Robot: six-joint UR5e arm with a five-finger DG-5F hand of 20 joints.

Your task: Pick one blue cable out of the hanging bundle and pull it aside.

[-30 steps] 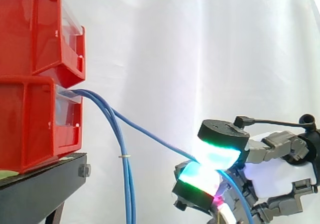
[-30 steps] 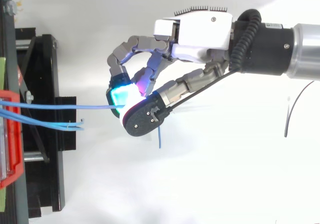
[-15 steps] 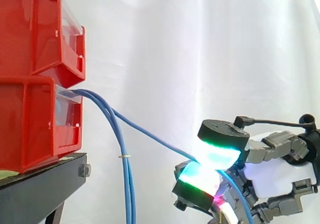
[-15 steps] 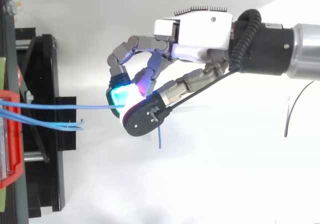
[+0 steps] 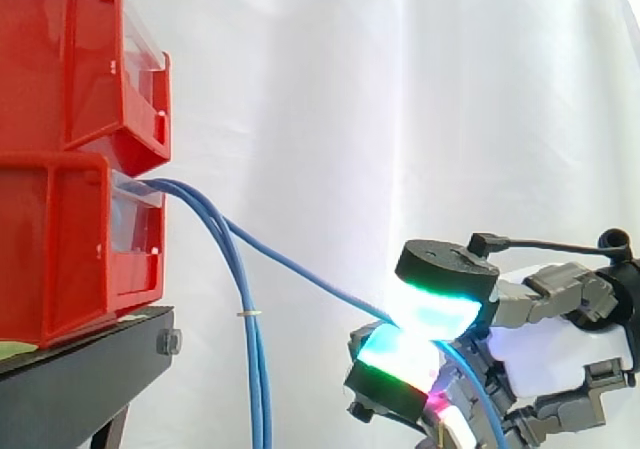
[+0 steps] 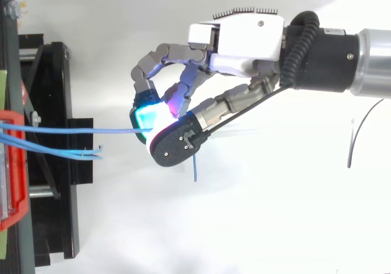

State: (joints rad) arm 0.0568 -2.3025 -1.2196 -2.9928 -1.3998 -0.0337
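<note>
Blue cable, the one singled out: where does it run right now?
It leaves the front of the lower red bin and slants down to the right, drawn straight, to the hand. In the top view the same cable crosses level from the left edge to the glowing pads.

And the hand, is it gripping or only touching?
Gripping. Its fingers are curled, and two thick pads are pressed together with the cable pinched between them. In the side view the upper pad glows cyan with a green rim, and the lower one sits right beneath it.

What happens to the cable past the pinch?
A short free end curves down behind the pads in the side view. From above it pokes out just below the dark back of one fingertip.

Where is the rest of the bundle?
It hangs from the same bin opening, bends over and drops nearly straight down beside the black stand, with a small pale tie round it partway down. The held cable splits off from it just to the right of the bin and is well apart from it at the hand.

Anything else in the scene?
A second red bin is stacked on the lower one, and a white curtain hangs behind. The arm comes in from the right.
</note>
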